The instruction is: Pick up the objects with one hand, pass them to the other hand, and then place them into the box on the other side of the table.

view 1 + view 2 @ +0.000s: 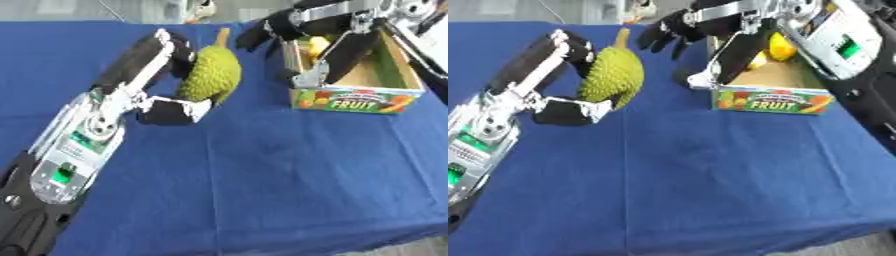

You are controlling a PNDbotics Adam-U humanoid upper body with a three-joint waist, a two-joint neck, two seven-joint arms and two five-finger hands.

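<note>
Item: green, spiky, oval toy durian (213,75) with a short tan stem, held above the desk left of centre, stem pointing up and away.
Holder: left robot hand (157,80), black and silver, fingers curled over the top of the fruit and thumb under its lower end; it grips the durian.
Receiver: right robot hand (710,35), black and silver, reaching in from the upper right across the box toward the durian; fingers spread and fairly straight, holding nothing, near the fruit but apart from it.
Container: open cardboard box (772,100) with a colourful front panel printed "FRUIT", standing on the right side of the desk.
Contents of box: at least one yellow rounded fruit (780,46) visible inside, partly hidden by the right arm.
Surface: desk covered in a dark blue cloth (262,190).
Progress: the durian is picked up; the handover looks about to happen but is not yet made.
Remaining: the pass to the right robot hand, then placing the durian in the box.
</note>
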